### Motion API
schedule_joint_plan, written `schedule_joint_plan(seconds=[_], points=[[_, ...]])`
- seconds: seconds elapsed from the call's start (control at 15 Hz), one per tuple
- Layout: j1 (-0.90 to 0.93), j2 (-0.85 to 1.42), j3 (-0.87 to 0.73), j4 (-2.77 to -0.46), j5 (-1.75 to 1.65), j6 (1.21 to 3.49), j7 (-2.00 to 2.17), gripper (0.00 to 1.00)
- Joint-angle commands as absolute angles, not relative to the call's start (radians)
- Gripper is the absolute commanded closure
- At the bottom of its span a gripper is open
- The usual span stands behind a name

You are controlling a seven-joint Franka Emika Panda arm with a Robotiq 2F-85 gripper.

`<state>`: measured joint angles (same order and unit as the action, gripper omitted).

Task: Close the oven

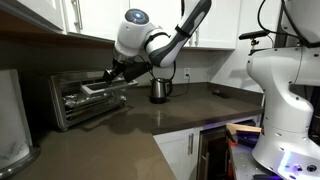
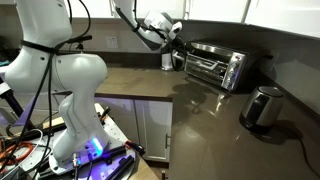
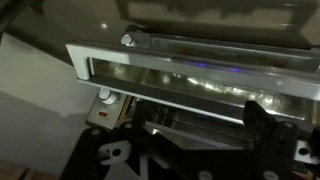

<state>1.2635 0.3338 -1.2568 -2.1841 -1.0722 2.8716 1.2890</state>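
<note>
The silver toaster oven (image 1: pixel 80 100) stands on the dark counter, and it also shows in an exterior view (image 2: pixel 218 66). Its glass door (image 3: pixel 190 85) with the bar handle (image 3: pixel 200 48) fills the wrist view and looks partly raised, not flat down. My gripper (image 1: pixel 113 73) is at the door's free edge, also seen in an exterior view (image 2: pixel 178 48). In the wrist view the gripper (image 3: pixel 198 125) has its two dark fingers wide apart, with the door's edge just ahead of them. It holds nothing.
A small silver kettle (image 1: pixel 160 90) stands on the counter right beside the arm. A rounded appliance (image 1: pixel 12 120) sits on the oven's other side. A large white robot base (image 1: pixel 285 100) stands off the counter's end. Cabinets hang above.
</note>
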Motion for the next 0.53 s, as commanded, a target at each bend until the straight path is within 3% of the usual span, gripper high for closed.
schedule_joint_plan(seconds=[0.0, 0.47], points=[[1.359, 0.274, -1.31, -2.231, -1.091, 2.818, 1.34, 0.0], [1.487, 0.217, -1.408, -2.29, -1.085, 2.795, 1.38, 0.0]])
